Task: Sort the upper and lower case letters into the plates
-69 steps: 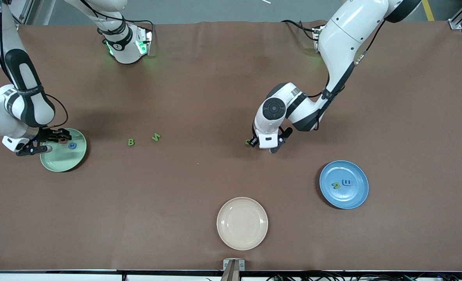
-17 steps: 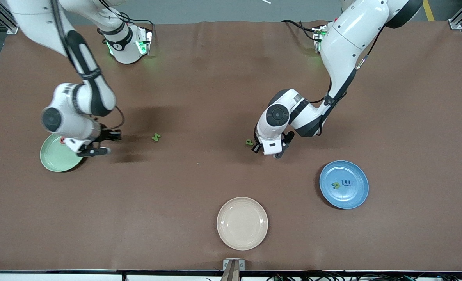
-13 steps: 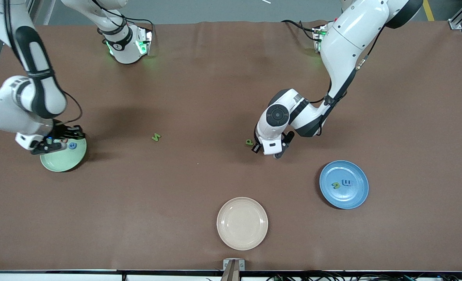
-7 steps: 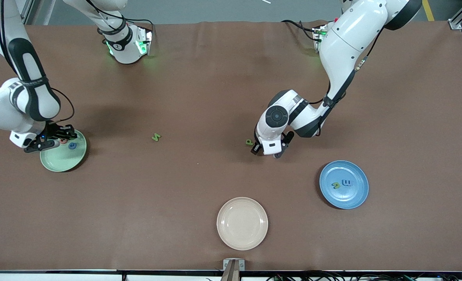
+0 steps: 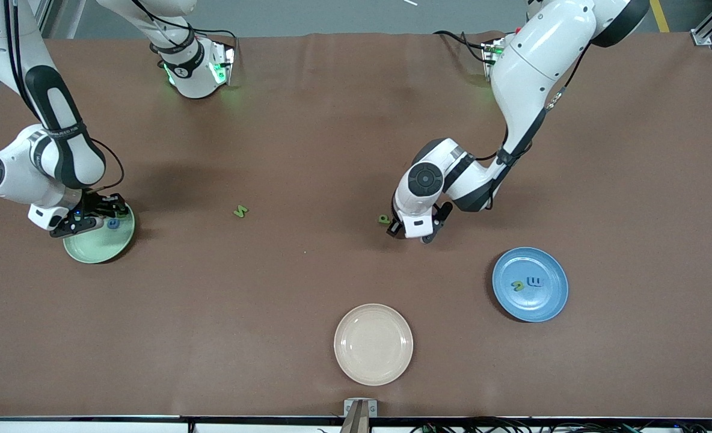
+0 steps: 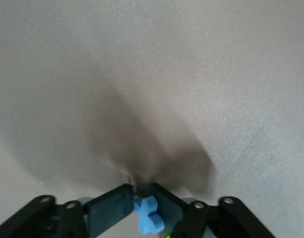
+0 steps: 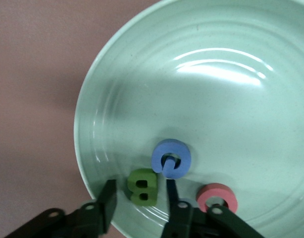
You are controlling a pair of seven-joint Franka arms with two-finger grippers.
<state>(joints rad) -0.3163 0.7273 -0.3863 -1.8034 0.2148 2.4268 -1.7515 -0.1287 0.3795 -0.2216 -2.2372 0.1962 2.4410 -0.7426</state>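
Two tools: left tool (image 6: 142, 206) pinches a blue letter (image 6: 148, 219); right tool (image 7: 138, 198), spread, straddles green B (image 7: 143, 186).

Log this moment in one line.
right hand: open over green B in light green plate | left hand: shut on blue letter | loose on table: green M, green P

mid-table: green M (image 5: 240, 211) | beige plate (image 5: 373, 344) nearer camera
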